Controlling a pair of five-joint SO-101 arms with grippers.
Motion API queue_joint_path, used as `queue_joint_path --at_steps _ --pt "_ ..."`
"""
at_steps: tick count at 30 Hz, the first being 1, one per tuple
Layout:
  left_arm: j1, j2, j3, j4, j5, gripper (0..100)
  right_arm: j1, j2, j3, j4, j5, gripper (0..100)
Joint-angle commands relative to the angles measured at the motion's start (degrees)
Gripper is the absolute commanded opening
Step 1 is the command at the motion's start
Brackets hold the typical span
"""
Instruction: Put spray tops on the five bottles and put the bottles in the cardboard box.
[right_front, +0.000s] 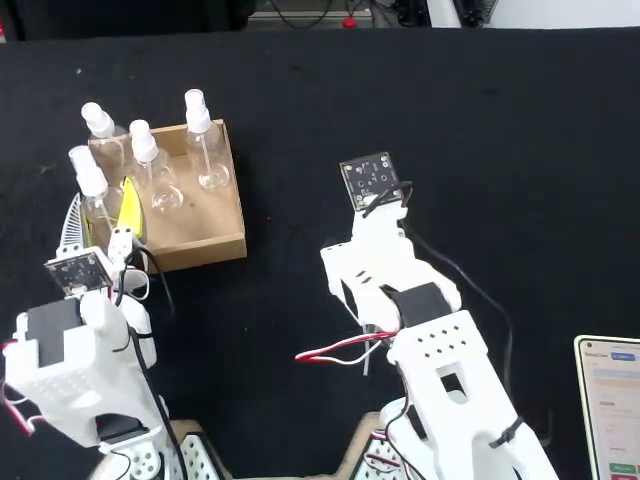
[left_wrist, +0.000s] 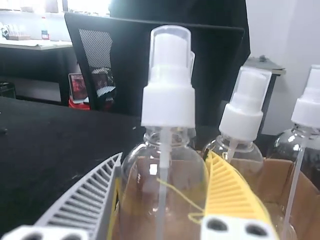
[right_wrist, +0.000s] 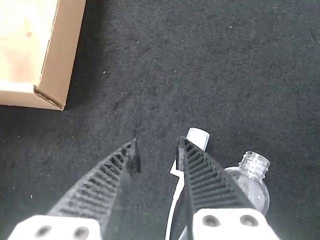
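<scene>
Found the left gripper (right_front: 103, 195) clamped round a capped bottle (left_wrist: 162, 185) at the left edge of the box (right_front: 205, 246), grey and yellow fingers (left_wrist: 232, 195) pressed to either side of its body. Could not establish whether its base sits inside the box or hangs above it. Counted three more bottles (right_front: 150, 175) upright in the box, tops fitted. Found the right gripper (right_wrist: 157, 144) hovering low over the table (right_wrist: 225, 60) off the box's near corner, jaws parted and holding nothing. Located the last bottle (right_wrist: 252, 177) just beside one jaw, neck bare, with a loose spray top (right_wrist: 198, 137) lying on the table next to it. Judged four of five capped and the fourth placement in hand. Recommend releasing the capped bottle once seated, then picking up the spray top by its head, steadying the last bottle with the other arm, threading the tube into the neck and screwing down. Flag a risk of toppling the last bottle while capping.
</scene>
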Motion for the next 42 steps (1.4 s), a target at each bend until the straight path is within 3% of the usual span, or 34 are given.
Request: queue_joint_path --at_steps 1,36,42 --pt "-0.4 1.1 -2.0 -1.8 0.1 16 -0.4 -0.7 -0.7 -1.4 -0.2 12.4" --pt "-0.4 1.7 -5.8 -2.0 0.5 16 -0.4 -0.7 -0.7 -1.3 0.1 12.4" --pt "-0.4 1.7 -8.7 -1.8 -0.1 3 -0.4 -0.7 -0.7 -1.3 0.1 12.4"
